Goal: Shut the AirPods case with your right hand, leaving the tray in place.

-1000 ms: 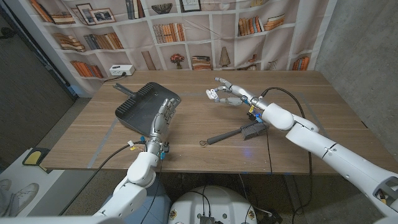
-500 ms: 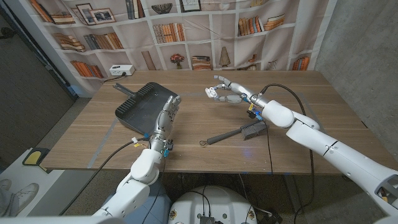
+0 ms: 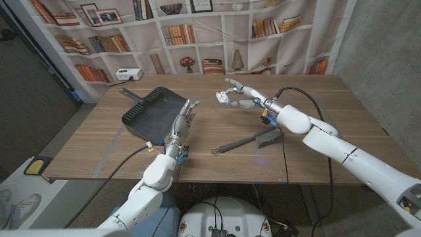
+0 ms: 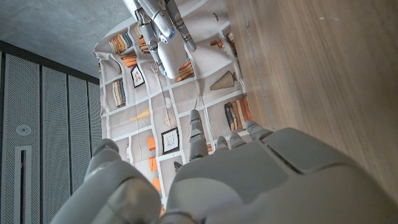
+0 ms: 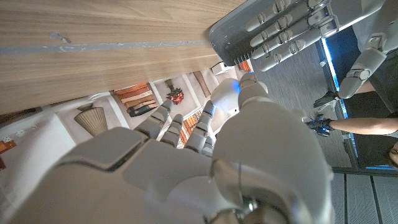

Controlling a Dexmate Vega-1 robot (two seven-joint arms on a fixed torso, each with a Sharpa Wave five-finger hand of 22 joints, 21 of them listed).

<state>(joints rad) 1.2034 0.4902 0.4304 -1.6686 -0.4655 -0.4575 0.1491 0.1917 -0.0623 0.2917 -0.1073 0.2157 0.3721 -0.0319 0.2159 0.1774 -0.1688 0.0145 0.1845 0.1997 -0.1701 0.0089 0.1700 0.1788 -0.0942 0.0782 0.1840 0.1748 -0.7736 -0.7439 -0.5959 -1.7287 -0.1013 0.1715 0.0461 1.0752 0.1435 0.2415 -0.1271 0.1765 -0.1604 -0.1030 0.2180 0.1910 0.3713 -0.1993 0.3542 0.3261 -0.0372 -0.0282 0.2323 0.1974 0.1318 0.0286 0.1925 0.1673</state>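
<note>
Right hand (image 3: 238, 97), head view: raised near the far middle of the table (image 3: 316, 158), fingers curled around a small white AirPods case (image 3: 223, 99) held at the fingertips. Whether the case lid is open or closed cannot be told at this size. The right arm (image 3: 329, 141) runs back from the hand to the picture's lower right corner, with a black cable looping over the forearm.

Just on the robot's side of the right forearm lies a black brush (image 3: 253, 139), its long handle pointing toward the table's middle and ending in a small loop.

Left hand (image 3: 181, 122), head view: fingers extended and slightly apart, holding nothing, positioned at the near right edge of the dark grey tray (image 3: 148, 112) but not touching it. In the right wrist view the left hand (image 5: 292, 28) shows its straight fingers raised well above the table, in front of the tray (image 5: 227, 31). The tray sits on the left half of the table, its handle pointing toward the far left corner, well apart from the case.

Behind the table hangs a bookshelf-printed backdrop (image 3: 197, 33); a small white box (image 3: 128, 74) stands at the table's far left edge. In the left wrist view the left hand (image 4: 249, 180) appears from behind, and the right arm (image 4: 158, 31) shows beyond it.
</note>
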